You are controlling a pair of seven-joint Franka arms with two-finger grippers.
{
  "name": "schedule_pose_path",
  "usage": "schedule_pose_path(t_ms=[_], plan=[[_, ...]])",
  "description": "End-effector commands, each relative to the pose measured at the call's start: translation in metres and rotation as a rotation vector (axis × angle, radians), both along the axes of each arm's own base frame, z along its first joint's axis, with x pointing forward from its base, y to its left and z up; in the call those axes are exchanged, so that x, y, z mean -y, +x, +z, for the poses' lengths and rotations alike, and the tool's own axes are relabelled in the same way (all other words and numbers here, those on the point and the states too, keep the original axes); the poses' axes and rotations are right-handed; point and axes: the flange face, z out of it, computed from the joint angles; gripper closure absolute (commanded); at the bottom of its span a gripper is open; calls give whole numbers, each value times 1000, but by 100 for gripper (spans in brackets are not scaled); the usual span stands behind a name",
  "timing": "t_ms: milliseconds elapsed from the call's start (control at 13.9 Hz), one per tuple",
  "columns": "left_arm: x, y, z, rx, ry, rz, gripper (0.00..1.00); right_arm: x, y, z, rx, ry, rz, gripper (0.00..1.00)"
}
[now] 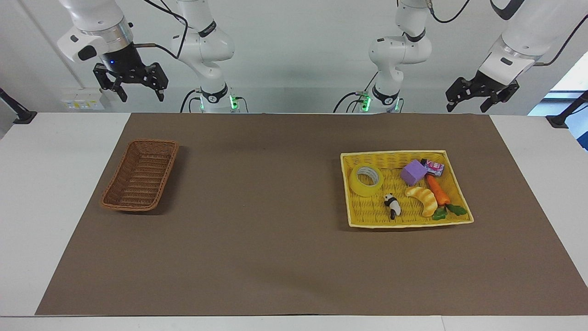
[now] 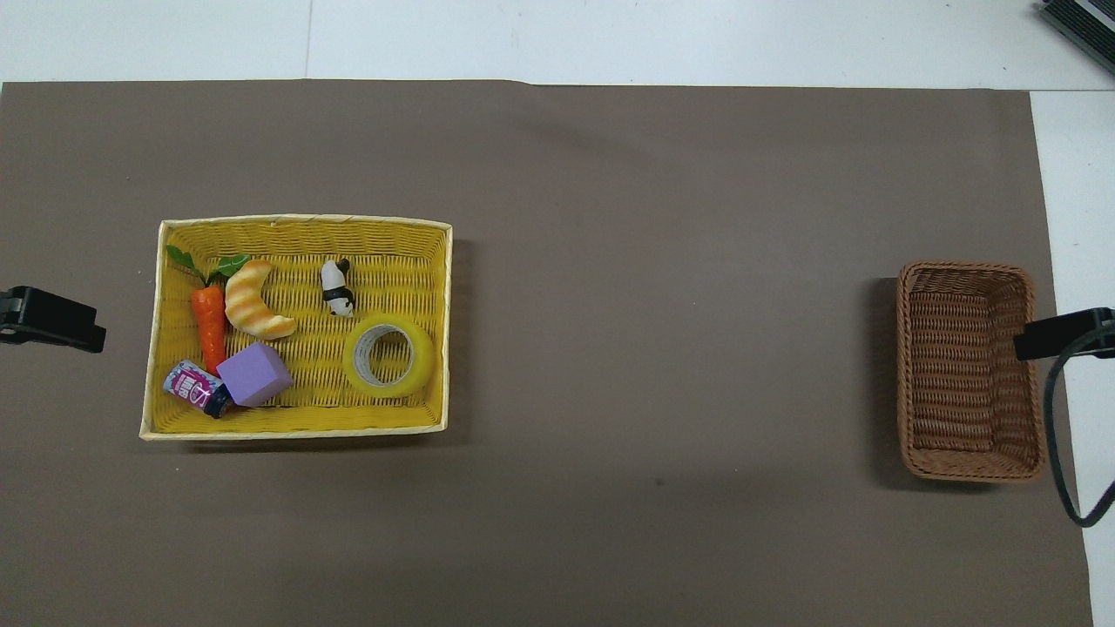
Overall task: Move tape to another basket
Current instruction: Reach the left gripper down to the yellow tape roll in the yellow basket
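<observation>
both arms raised at the robots' edge of the surface [image 1: 275, 257]. left tool [image 1: 475, 96] open, holding nothing, up off the tray's [image 1: 363, 220] end. right tool [image 1: 131, 85] open, holding nothing, above the empty basket [image 1: 140, 174]. tape [image 1: 366, 180] lies flat in tray with panda [image 1: 392, 205], croissant [image 1: 422, 199], carrot [image 1: 438, 191], purple block [image 1: 413, 172], small can [image 1: 433, 167].
</observation>
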Motion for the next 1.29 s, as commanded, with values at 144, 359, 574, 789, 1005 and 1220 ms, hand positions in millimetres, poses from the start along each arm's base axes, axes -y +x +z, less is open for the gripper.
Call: schedule_pose_path(t_ms=[144, 359, 574, 789, 1005, 1220], plan=[[-3, -10, -20, -32, 9, 1, 0, 3, -5, 3, 0, 2, 20, 0], [7, -14, -50, -16, -6, -9, 0, 3, -5, 3, 0, 2, 20, 0], [24, -15, -89, 2, -60, 54, 0, 3, -5, 3, 0, 2, 21, 0], [56, -12, -132, 39, -97, 77, 0, 3, -5, 3, 0, 2, 20, 0], [82, -9, -177, 16, -139, 197, 0, 3, -5, 3, 0, 2, 20, 0], [110, -11, -233, 0, -129, 275, 0, 3, -5, 3, 0, 2, 21, 0]])
